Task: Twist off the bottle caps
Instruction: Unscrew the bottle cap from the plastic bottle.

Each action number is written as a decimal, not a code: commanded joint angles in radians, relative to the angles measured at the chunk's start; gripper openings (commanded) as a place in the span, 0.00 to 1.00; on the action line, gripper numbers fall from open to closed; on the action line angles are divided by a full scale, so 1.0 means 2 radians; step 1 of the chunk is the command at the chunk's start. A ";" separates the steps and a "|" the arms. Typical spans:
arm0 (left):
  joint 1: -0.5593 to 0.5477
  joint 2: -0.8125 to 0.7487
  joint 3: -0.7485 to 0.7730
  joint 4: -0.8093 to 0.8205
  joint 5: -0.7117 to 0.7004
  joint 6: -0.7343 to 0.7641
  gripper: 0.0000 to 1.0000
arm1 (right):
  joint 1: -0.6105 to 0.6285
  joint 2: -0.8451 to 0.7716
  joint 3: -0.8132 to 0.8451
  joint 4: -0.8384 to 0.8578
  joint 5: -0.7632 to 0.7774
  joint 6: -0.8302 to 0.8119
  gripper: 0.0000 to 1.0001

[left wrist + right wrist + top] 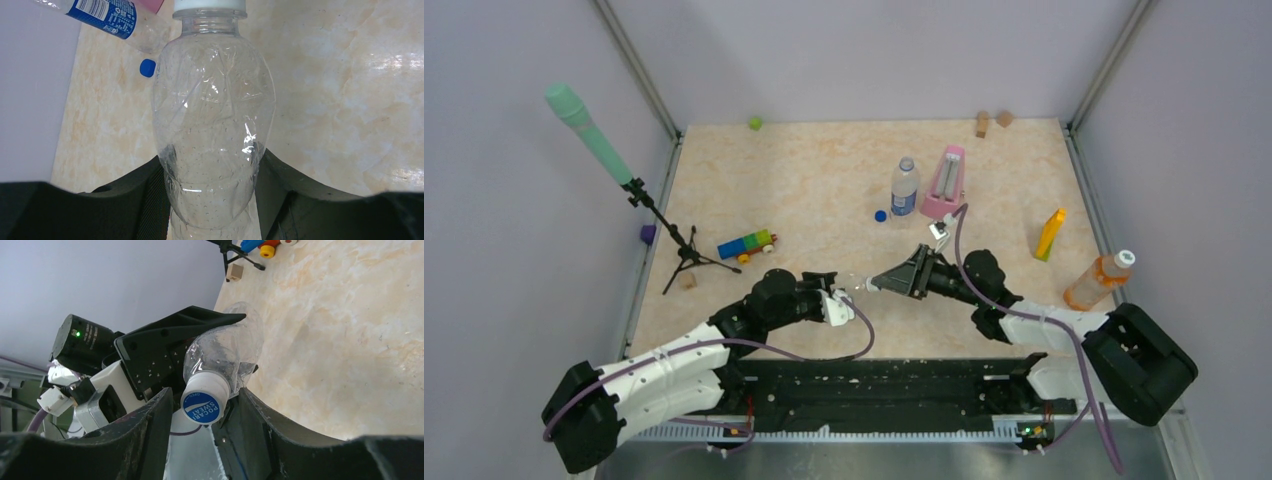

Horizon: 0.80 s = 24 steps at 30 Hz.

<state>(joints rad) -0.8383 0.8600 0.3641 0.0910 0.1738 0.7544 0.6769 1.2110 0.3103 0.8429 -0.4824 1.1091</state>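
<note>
White cap [206, 396], screwed on the clear bottle [212, 115], is flanked closely by the jaws of the right gripper [204, 393]; whether it is pinched cannot be told. The bottle's body is clamped by the left gripper [211, 159] above the table [350, 75].

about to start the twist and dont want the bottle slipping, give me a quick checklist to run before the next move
1. Left tool clamped on the clear bottle: ok, a finger presses each side of its body.
2. White cap lies between the fingers of the right tool: ok.
3. Right tool tight on the white cap: cannot tell, a thin gap seems to show on one side.
4. White cap seated on the neck, not yet off: ok.
5. Orange bottle out of the way at the table's right edge, capped: ok.
</note>
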 commanded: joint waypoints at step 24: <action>0.008 0.005 0.034 0.022 0.077 -0.073 0.00 | 0.029 -0.021 0.073 -0.105 -0.076 -0.360 0.00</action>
<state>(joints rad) -0.8326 0.8902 0.3840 0.0532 0.1745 0.7025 0.7139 1.1774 0.3866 0.6659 -0.5388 0.7181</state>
